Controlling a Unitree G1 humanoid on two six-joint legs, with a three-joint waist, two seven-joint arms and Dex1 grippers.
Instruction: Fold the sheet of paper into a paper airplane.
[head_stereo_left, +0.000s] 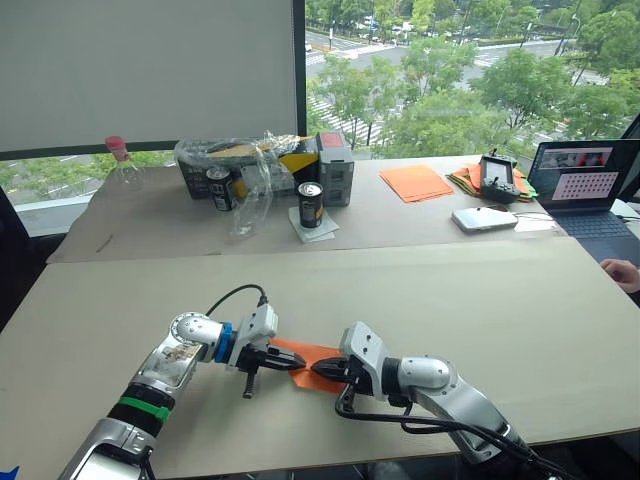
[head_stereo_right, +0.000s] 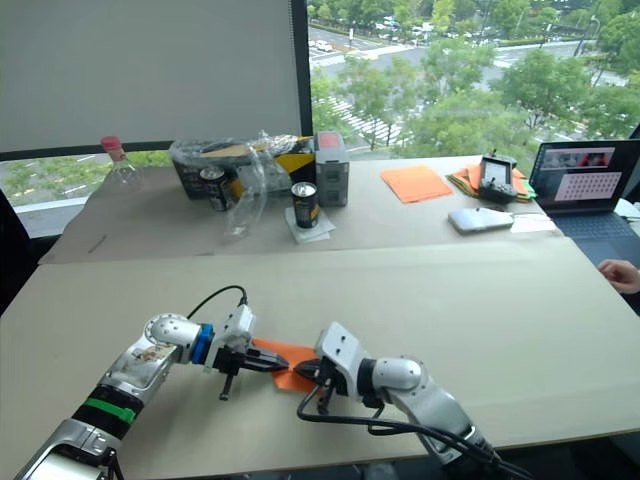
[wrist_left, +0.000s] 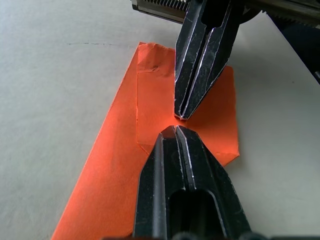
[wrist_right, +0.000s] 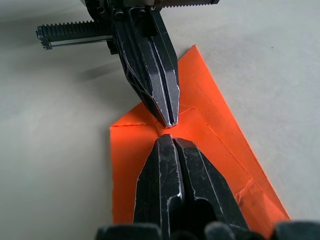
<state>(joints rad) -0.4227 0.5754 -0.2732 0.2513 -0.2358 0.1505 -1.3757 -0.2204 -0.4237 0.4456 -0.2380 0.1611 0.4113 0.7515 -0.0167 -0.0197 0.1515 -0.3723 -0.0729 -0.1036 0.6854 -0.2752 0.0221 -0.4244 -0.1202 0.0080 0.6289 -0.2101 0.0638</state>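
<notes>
Sheet of paper (head_stereo_left: 312, 362) lies partly folded and flat near the counter's (head_stereo_left: 480, 290) front edge. Left gripper (wrist_left: 176, 131) and right gripper (wrist_right: 167, 141), jaws together, press tip-to-tip on its layers; most folds remain.

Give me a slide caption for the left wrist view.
Both hands, left and right, shut, tip to tip on the creased orange paper.

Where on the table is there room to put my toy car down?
The near beige table is bare on both sides of the folded orange sheet of paper, where the left gripper and right gripper meet tip to tip. The back is crowded: black drink can, grey box, orange paper stack, laptop.
</notes>
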